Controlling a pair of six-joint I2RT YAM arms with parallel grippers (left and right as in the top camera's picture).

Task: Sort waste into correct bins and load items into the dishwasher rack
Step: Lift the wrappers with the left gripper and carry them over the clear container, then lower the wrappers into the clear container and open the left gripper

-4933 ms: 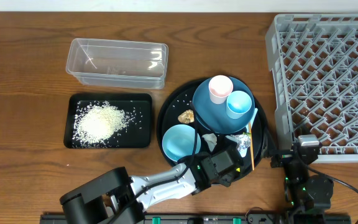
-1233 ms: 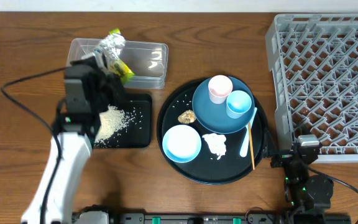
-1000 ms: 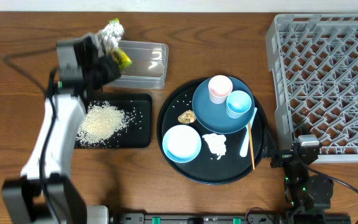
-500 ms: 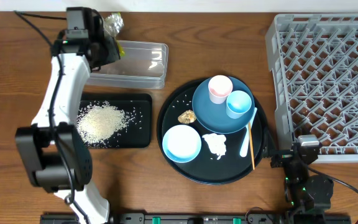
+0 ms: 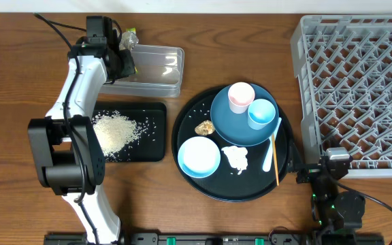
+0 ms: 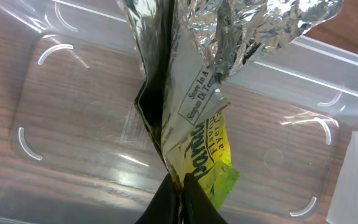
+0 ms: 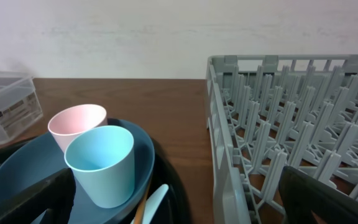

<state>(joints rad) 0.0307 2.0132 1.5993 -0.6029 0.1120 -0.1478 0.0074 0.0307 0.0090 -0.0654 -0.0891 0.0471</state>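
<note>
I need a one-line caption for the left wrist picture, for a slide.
Left gripper shut on a crumpled yellow-green packet, held over the clear tub.

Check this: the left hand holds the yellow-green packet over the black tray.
Wrong in one respect: the left hand holds the packet over the clear tub, not the black tray. The left wrist view shows the tub's floor behind the packet.
</note>
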